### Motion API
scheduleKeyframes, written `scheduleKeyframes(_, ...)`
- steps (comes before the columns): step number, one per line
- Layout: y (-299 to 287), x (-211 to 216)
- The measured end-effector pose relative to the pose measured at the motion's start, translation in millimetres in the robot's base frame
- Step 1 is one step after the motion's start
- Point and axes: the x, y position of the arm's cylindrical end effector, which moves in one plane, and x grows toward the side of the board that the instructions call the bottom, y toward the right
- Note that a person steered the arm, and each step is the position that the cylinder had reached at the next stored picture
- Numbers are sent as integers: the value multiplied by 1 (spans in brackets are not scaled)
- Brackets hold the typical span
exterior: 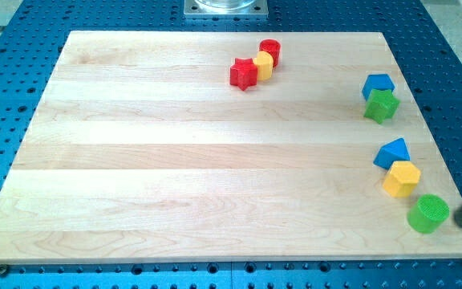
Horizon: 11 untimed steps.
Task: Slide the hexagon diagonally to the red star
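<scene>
While you're looking at the wooden board [175,160] sitting on that blue perforated table [22,48], note that the yellow hexagon [401,178] is way over on the view's right, toward the bottom corner. It's touching the blue triangular block [392,152] just above it, and the green cylinder [427,213] sits just below and a bit to the right of it, close, though you can't really tell if those 2 touch. The red star [245,74] is well apart from all that, up near the view's top around the middle of the board. You'll see it's bunched with 2 other pieces: a small yellow block [264,65] pressed against its upper right side, shape hard to make out, and a red cylinder [269,50] right behind that one, so the 3 form a short diagonal line. Further up the right edge you've got a blue block [378,84], looks roughly pentagonal, with a green star-ish block [381,106] touching its lower side. As for the rod, only a blurry dark bit of it pokes in at the view's right edge, and my tip [458,217] looks to be just right of the green cylinder, below and right of the hexagon. It's a plain rod, so nothing is clamped or held. A grey metal mount [226,7] peeks in at the top.
</scene>
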Motion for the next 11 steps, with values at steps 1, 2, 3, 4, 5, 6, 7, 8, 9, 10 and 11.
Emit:
scheduleKeyframes(1,-14,-19)
scheduleKeyframes(2,-80,-57)
scheduleKeyframes(3,-173,-80)
scheduleKeyframes(4,-123,-41)
scheduleKeyframes(5,-153,-31)
scheduleKeyframes(6,-253,-67)
scheduleKeyframes(7,-296,-94)
scheduleKeyframes(8,-288,-30)
scheduleKeyframes(9,-282,-5)
scheduleKeyframes(10,-342,-8)
scheduleKeyframes(11,-391,-43)
